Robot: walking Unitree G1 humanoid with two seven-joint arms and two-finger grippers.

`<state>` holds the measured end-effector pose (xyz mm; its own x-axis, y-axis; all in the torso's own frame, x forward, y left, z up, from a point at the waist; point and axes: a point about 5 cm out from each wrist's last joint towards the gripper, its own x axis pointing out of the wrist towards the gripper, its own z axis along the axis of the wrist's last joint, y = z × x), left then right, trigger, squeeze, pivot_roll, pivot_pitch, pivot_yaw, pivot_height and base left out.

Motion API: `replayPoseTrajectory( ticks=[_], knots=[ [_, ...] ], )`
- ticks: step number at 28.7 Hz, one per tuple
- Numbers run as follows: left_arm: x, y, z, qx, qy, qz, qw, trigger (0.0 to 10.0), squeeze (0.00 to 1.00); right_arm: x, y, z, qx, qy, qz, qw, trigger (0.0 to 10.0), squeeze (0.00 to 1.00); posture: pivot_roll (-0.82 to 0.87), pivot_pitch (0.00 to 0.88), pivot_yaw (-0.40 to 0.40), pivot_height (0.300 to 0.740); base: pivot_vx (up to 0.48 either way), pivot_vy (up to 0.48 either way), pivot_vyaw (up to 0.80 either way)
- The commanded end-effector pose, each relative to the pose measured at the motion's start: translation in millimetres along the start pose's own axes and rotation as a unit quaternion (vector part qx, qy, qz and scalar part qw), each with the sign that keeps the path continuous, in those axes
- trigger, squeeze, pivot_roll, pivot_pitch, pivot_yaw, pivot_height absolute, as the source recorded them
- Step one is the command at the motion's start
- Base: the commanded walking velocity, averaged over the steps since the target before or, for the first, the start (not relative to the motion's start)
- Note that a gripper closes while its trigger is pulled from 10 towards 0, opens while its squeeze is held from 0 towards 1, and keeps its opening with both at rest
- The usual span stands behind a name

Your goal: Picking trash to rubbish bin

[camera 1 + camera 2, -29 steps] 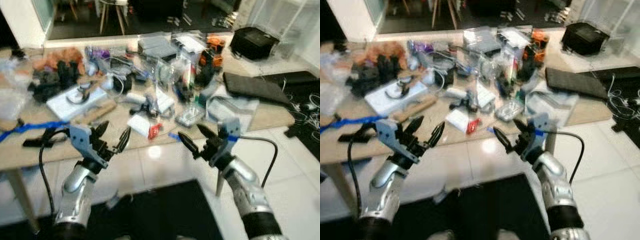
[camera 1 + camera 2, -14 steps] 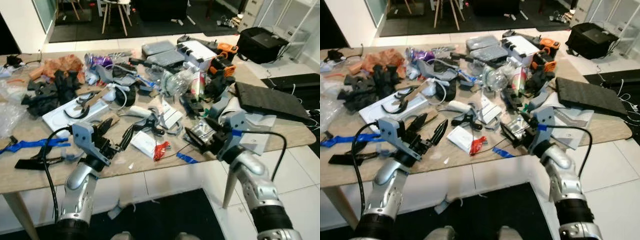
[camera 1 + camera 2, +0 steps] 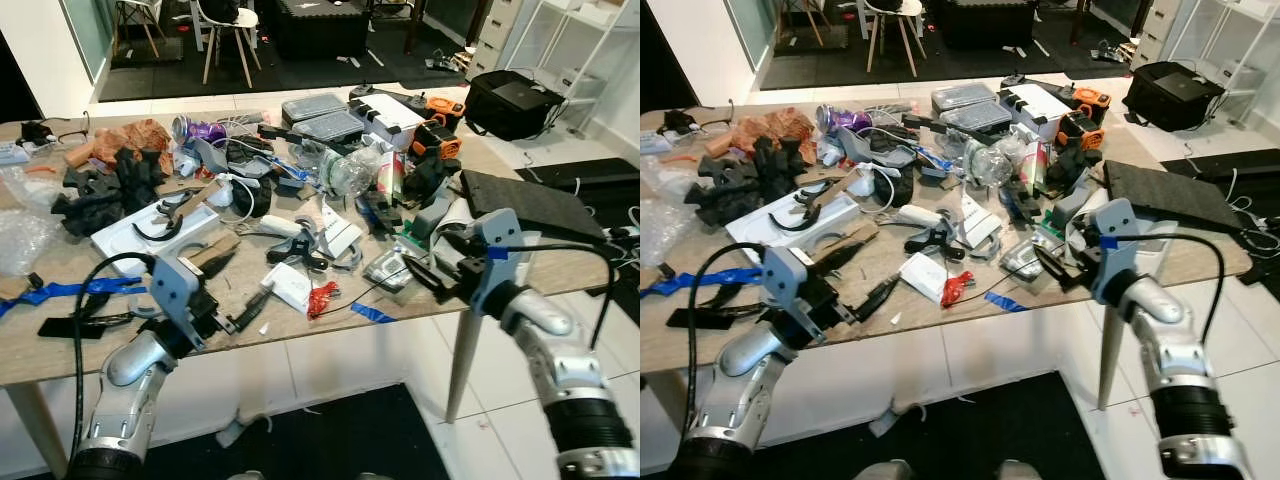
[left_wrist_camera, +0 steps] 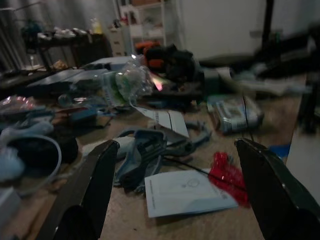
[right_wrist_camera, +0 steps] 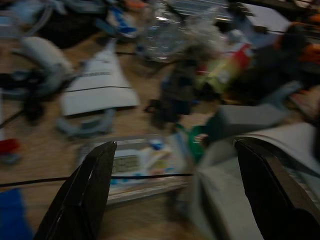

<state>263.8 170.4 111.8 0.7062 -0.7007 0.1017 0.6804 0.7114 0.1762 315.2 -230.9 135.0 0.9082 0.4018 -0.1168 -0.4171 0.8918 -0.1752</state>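
A cluttered wooden table [image 3: 330, 335] holds scraps. A white paper card [image 3: 288, 284] with a red wrapper [image 3: 322, 298] lies near the front edge, and both show in the left wrist view as paper card [image 4: 187, 192] and wrapper [image 4: 227, 175]. My left gripper [image 3: 240, 288] is open, low over the table just left of the card. A clear plastic packet [image 3: 385, 268] lies right of it. My right gripper [image 3: 425, 255] is open beside that packet [image 5: 140, 165], with nothing between its fingers. A crushed clear bottle [image 3: 350, 172] lies further back.
A white tray [image 3: 125, 235] with black tools and a blue strap [image 3: 60, 292] lie on the left. A dark pad [image 3: 530, 200] covers the table's right corner. A black bag [image 3: 510, 100] stands on the floor beyond. Cases and cables crowd the far side.
The camera has come closer to the table and the picture has sharpened. Both open grippers have shifted a little over the table top, near the card and the packet.
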Motion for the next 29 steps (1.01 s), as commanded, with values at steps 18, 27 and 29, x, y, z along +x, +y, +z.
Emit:
replayPoseTrajectory(
  ticks=[18,27,29],
  knots=[
    [13.8,3.9,16.7,0.078,0.026,0.008,0.997,10.0,0.00,15.6,1.5,-48.1,0.244,0.081,-0.083,0.963,10.0,0.00,-0.01,0.000,-0.006,0.740,0.000,0.000,0.00],
    [15.0,1.6,16.7,0.085,0.031,0.004,0.996,10.0,0.00,20.5,8.9,-60.5,0.249,0.127,-0.051,0.959,10.0,0.00,0.00,0.000,-0.005,0.740,0.000,0.000,0.00],
    [14.9,1.5,16.7,0.085,0.031,0.004,0.996,10.0,0.00,21.1,9.8,-60.5,0.249,0.129,-0.046,0.959,10.0,0.00,0.00,0.000,-0.005,0.740,0.000,0.000,0.00]
  ],
)
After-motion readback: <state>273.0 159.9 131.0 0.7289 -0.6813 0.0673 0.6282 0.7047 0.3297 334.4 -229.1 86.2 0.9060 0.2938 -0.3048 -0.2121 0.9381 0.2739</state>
